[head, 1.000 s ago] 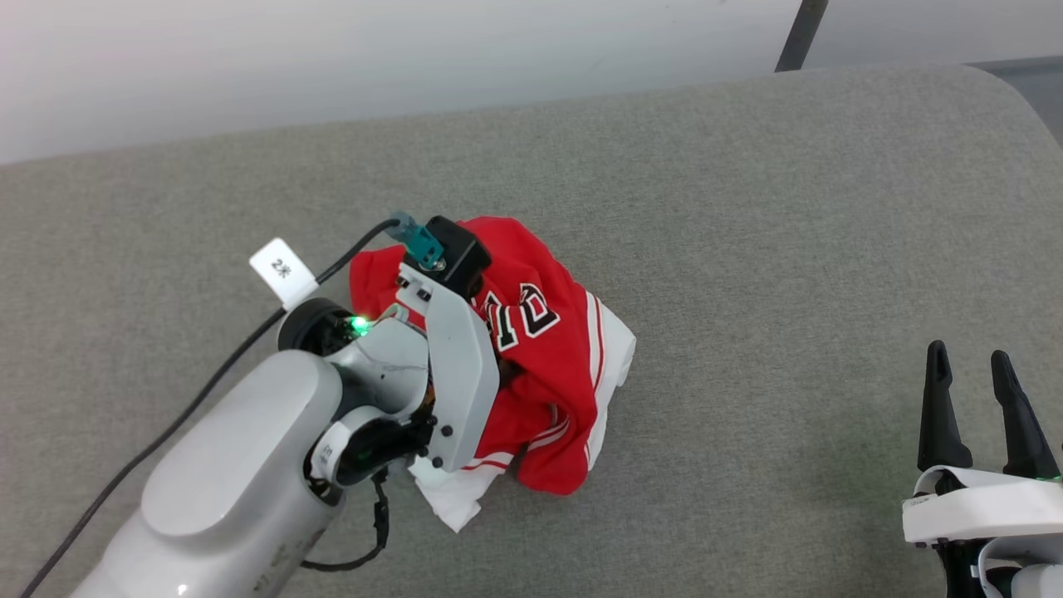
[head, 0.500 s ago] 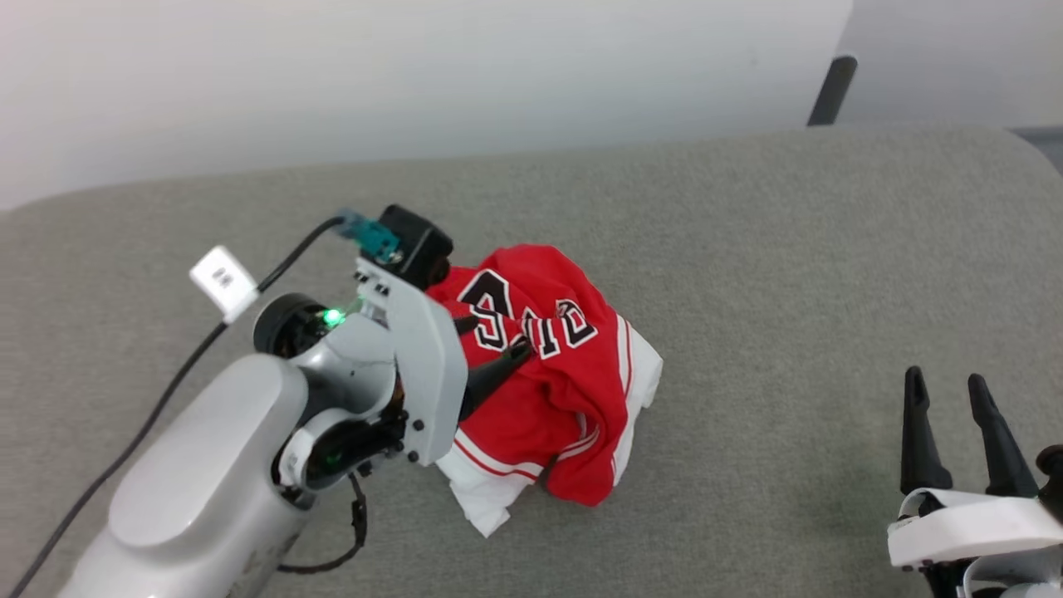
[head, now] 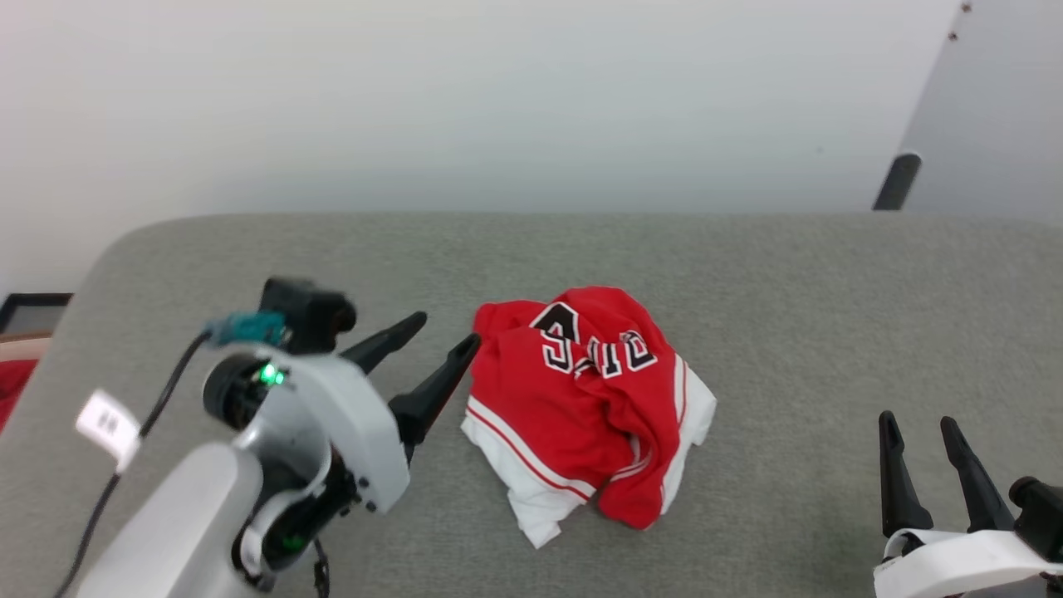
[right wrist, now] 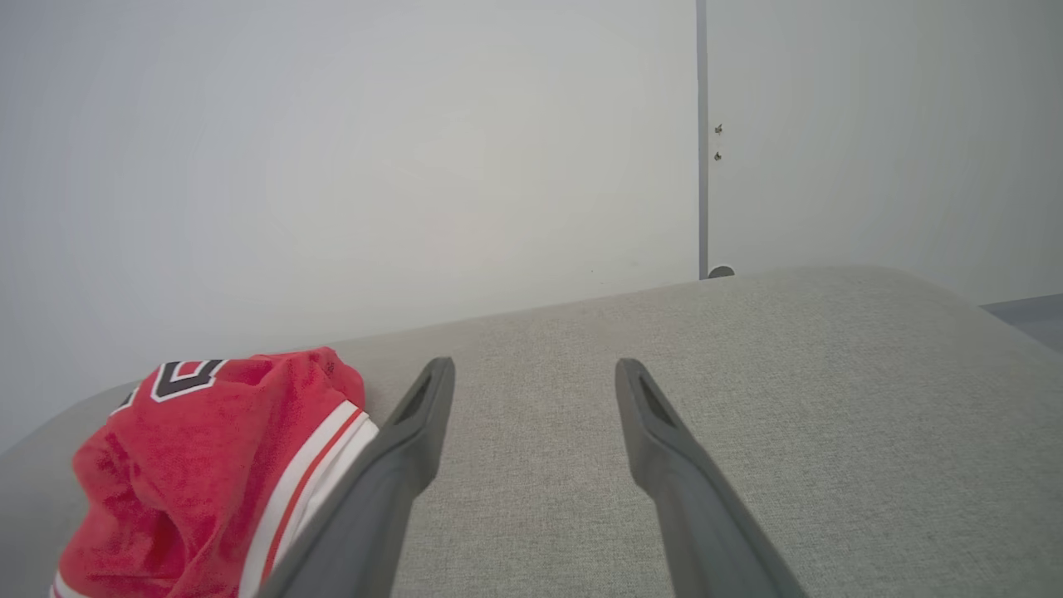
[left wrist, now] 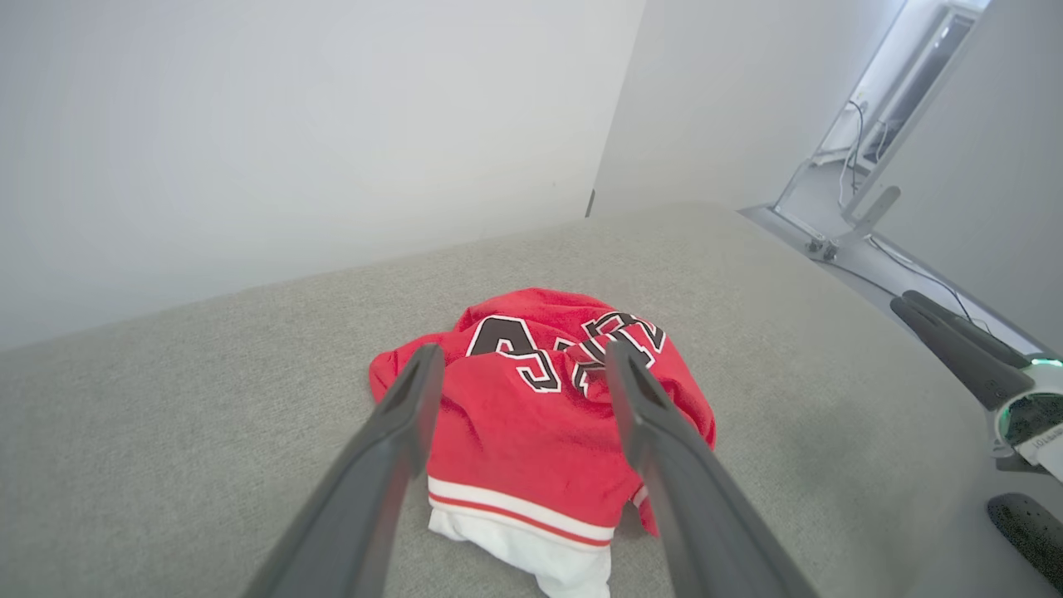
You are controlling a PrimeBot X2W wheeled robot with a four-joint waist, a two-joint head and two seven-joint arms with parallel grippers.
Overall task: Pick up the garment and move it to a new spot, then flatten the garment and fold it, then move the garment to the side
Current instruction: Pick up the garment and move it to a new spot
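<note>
The left gripper (head: 447,329) stands open and empty, dark fingers angled up and rightward from its pale grey wrist (head: 332,415). The right gripper (head: 917,419) rests low at the right, jaws spread, holding nothing

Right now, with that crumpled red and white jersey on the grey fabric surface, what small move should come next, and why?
Probably draw the open left gripper back, away from the red and white jersey: the jersey lies bunched, unheld, and needs flattening.
</note>
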